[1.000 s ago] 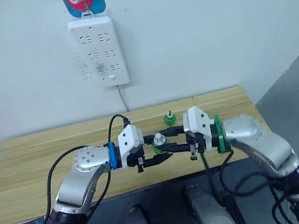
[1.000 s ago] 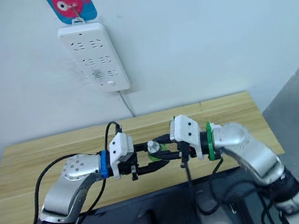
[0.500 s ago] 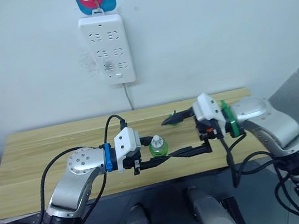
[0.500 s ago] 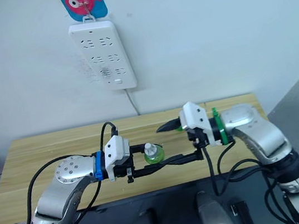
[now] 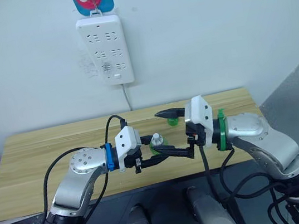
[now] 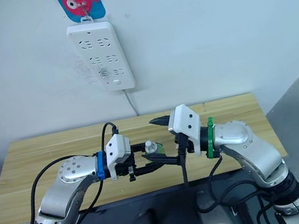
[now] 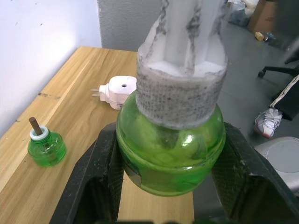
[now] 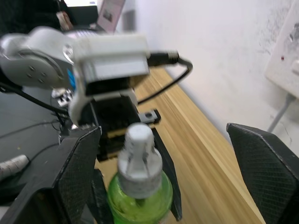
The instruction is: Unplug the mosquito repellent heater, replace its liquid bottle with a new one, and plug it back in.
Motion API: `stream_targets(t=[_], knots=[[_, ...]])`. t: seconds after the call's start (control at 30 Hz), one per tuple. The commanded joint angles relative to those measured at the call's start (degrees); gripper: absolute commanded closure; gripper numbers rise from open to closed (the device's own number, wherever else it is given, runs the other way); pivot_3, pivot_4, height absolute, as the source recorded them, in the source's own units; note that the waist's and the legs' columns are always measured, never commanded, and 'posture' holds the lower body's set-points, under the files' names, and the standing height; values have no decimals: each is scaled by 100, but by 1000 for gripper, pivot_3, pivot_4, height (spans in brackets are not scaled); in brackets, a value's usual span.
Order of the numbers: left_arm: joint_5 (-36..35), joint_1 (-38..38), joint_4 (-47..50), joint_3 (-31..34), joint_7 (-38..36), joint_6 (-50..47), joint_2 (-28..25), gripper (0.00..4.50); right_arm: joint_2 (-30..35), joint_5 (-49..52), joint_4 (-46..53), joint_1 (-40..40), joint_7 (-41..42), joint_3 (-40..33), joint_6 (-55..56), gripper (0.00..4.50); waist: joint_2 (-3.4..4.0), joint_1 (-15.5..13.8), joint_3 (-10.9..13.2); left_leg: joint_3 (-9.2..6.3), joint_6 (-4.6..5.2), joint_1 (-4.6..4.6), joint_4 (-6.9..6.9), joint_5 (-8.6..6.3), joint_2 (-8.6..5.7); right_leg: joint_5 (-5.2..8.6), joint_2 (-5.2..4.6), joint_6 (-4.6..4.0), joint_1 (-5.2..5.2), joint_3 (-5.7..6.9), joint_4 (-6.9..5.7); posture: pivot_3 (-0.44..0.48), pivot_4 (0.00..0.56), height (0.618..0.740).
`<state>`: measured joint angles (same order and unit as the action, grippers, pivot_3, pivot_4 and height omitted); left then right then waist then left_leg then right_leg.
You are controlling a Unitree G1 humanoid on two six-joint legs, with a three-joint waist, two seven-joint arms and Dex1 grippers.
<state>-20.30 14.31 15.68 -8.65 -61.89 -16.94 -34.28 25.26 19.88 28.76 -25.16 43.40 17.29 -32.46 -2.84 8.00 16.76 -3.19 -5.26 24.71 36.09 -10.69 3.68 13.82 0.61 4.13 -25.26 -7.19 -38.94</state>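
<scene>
The left gripper clamps the new one, a round translucent green bottle with a scuffed white cap, above the table. The right gripper stands spread wide around its cap. Its liquid bottle and the mosquito repellent heater rest on the wood. No label reads.

**Layout over table front edge**

New one clamped between left gripper fingers, above table front edge. Right gripper spread wide around its cap from the right. Capless bottle and heater on table behind. Power strip on wall above.
</scene>
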Motion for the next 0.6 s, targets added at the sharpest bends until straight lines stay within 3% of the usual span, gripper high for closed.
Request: stream_targets(t=[0.03,0.27,0.43,0.6], knots=[[-61,42,207,-40,8,86,44,2272,4,-179,-97,64,-31,6,302,0,0,-1,0,0,0,0,-1,0,0,0,0,0,0,0,0,-145,225,740],[0,38,119,30,-37,172,-29,2272,507,-82,-248,203,257,-460,375,0,0,-2,0,0,0,0,0,0,0,0,0,0,0,-1,0,-154,227,740],[29,39,33,38,-39,251,-48,2272,965,473,280,555,729,-643,102,0,0,-6,0,1,0,0,0,0,-1,0,0,0,2,-1,2,-162,229,740],[41,118,7,-25,-2,254,8,2272,456,466,576,493,275,-231,-133,0,2,44,-2,-1,1,-3,-2,0,5,0,6,-1,-1,-2,-5,-164,230,740]])
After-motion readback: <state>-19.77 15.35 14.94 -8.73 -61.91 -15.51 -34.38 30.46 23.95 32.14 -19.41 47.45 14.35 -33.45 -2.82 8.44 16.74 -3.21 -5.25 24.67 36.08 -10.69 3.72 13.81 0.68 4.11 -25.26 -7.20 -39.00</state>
